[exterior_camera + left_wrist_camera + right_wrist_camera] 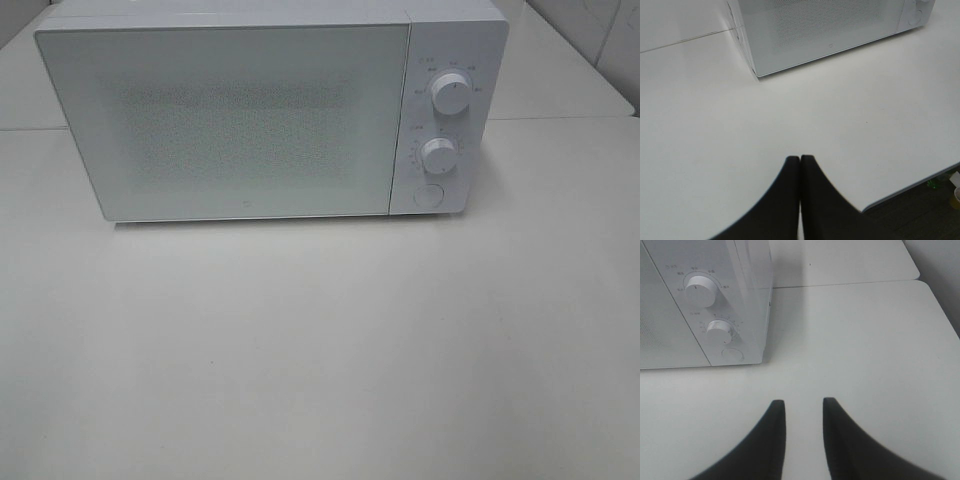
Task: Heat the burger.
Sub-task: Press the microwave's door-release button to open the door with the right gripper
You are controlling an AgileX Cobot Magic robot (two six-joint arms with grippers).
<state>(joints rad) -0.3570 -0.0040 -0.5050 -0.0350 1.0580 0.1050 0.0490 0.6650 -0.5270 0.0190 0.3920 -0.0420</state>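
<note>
Microwave [250,120] shut, inside unreadable thru speckled front. L gripper [800,161] pressed closed, empty. R gripper [804,407] parted, empty.

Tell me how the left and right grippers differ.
The left gripper has its jaws pressed together; the right gripper has its jaws apart. The left gripper faces the door of the microwave; the right gripper faces its control panel. Both are black and hold nothing.
</note>
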